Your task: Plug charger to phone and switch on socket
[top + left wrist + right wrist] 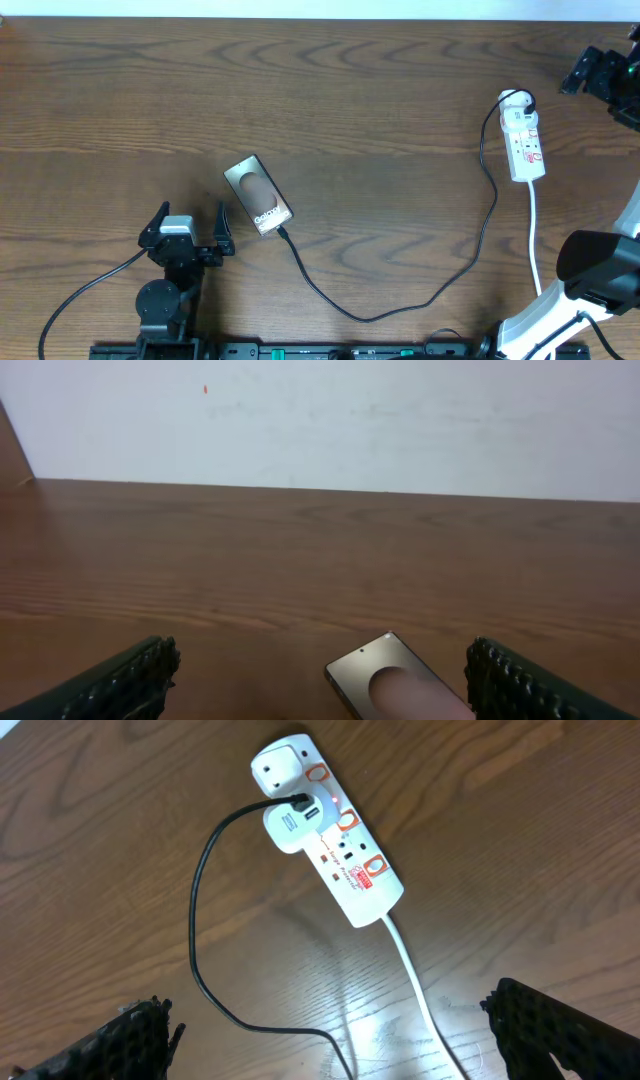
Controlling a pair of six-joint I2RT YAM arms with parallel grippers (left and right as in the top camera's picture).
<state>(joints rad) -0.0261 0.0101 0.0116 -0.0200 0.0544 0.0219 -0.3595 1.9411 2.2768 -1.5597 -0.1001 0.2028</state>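
The phone (257,193) lies flat at the table's middle left, its "Galaxy" end toward me. The charger's black cable (370,316) runs from a white adapter on the socket (527,142) in a long loop, and its plug tip (283,231) sits against the phone's near end. My left gripper (190,232) is open and empty, just left of and nearer than the phone. In the left wrist view the phone (395,678) lies ahead, near the right finger of the left gripper (320,690). My right gripper (590,72) is open and empty above the socket (345,845). A small red light glows on the socket.
The socket's thick white cord (534,235) runs toward the right arm's base (590,270). It also shows in the right wrist view (410,970), beside the black cable (200,910). A pale wall stands behind the table's far edge (320,488).
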